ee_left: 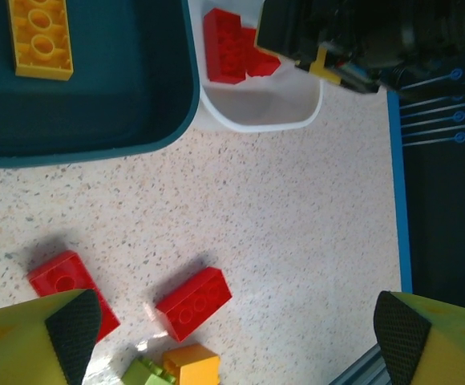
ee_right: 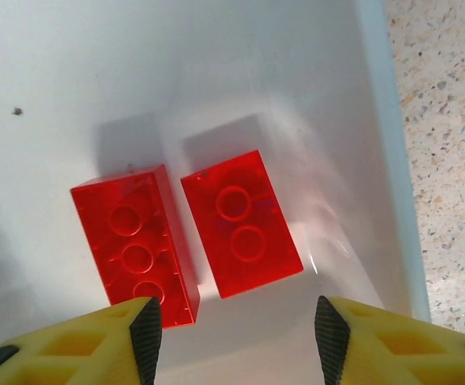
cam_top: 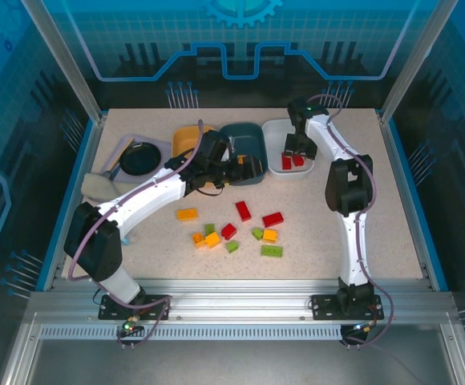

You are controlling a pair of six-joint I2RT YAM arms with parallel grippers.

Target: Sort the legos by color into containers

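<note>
Speckled stone-look counter (cam_top: 377, 224) lies bare right of the loose bricks (cam_top: 243, 210) at its middle, up to the blue rim (cam_top: 413, 200). The glossy white tub (ee_right: 216, 64) holds two studded red bricks (ee_right: 240, 223) side by side near its right wall. The right pincer (ee_right: 238, 325) hangs above them, jaws apart, gripping nothing. The teal tub (ee_left: 120, 88) holds one yellow brick (ee_left: 42, 36). The left pincer (ee_left: 238, 333), spread wide and empty, hangs over the counter beside it. The orange tub (cam_top: 186, 138) stands left of the teal.
</note>
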